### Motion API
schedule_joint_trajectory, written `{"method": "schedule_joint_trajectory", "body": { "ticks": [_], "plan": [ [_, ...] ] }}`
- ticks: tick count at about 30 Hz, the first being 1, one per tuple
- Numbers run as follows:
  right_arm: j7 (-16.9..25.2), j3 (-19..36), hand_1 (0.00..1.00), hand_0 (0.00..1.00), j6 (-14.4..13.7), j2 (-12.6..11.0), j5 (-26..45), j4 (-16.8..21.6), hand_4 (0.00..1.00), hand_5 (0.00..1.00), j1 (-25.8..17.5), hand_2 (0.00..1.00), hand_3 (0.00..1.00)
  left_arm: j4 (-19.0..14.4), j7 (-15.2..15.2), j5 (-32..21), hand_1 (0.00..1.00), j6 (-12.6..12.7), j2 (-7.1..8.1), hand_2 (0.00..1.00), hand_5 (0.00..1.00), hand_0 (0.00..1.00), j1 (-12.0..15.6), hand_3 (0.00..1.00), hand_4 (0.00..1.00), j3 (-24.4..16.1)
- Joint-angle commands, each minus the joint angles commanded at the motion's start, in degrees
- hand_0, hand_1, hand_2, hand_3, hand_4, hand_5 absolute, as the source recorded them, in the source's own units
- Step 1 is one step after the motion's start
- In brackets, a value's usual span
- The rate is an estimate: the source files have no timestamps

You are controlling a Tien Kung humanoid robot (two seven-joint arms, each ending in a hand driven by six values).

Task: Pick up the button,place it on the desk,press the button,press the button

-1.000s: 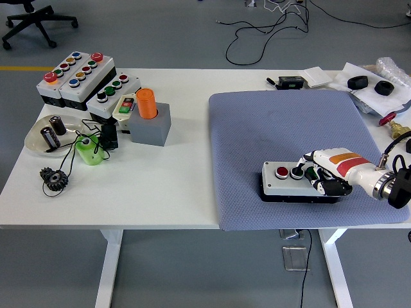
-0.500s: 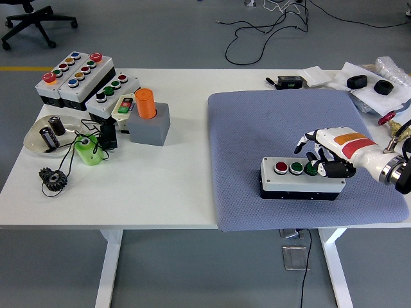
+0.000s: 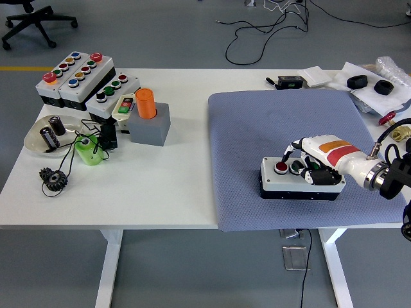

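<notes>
Compared with half a second ago, the right hand (image 3: 313,160) is seen shifted left and lowered over the button box (image 3: 300,179); where it was raised beside the box's right end, it is now laid across the top, its curled fingers (image 3: 312,173) pressed down on the green buttons, nothing being grasped. The red button (image 3: 281,168) at the box's left end is left uncovered. The box itself is unchanged, lying flat on the blue-grey mat (image 3: 292,151) at the lower right of the frame.

The mat is spread over the right half of the white table (image 3: 160,186), which is set on a grey floor (image 3: 173,32). Black cables (image 3: 270,25) are trailed over the floor at the top, and an office chair (image 3: 35,22) is cut off at the upper left corner.

On the left of the table, a cluster of multi-button boxes (image 3: 80,80) is placed, just beside a grey block (image 3: 151,125) with an orange cylinder (image 3: 147,103) stood in it. Below these are found a clear dish (image 3: 48,136), a green cup (image 3: 88,149) and a small black gear (image 3: 54,178). Papers and black parts (image 3: 369,83) are gathered at the upper right edge. Nothing is placed between the hand and the box
</notes>
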Motion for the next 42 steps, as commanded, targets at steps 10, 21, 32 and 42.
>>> {"method": "schedule_joint_trajectory", "body": {
  "ticks": [10, 21, 32, 42],
  "plan": [
    [-0.3, -1.4, 0.002, 0.196, 0.2, 1.0, -0.3, -1.5, 0.341, 0.002, 0.5, 0.097, 0.585, 0.0, 0.0, 0.1, 0.517, 0.0, 0.09, 0.489, 0.976, 0.6, -0.1, 0.446, 0.276, 0.0],
    [-0.3, -2.7, 0.002, 0.196, 0.4, 1.7, -0.3, -3.8, 0.341, 0.002, 0.6, 0.097, 0.585, 0.0, 0.0, 0.0, 0.516, 0.0, 0.04, 0.488, 0.971, 0.6, -0.1, 0.444, 0.275, 0.0],
    [-0.3, -1.3, 0.002, 0.196, 0.4, 1.3, -0.5, -3.0, 0.342, 0.002, 0.4, 0.097, 0.584, 0.0, 0.0, 0.0, 0.515, -0.1, 0.05, 0.487, 0.971, 0.6, 0.0, 0.442, 0.278, 0.1],
    [0.0, 6.7, 0.002, 0.196, 0.3, -0.4, 0.8, -0.9, 0.342, 0.002, -1.6, 0.097, 0.586, 0.0, 0.1, -0.1, 0.516, -0.1, 0.07, 0.487, 0.971, 0.6, 0.3, 0.443, 0.279, 0.6]
  ]
}}
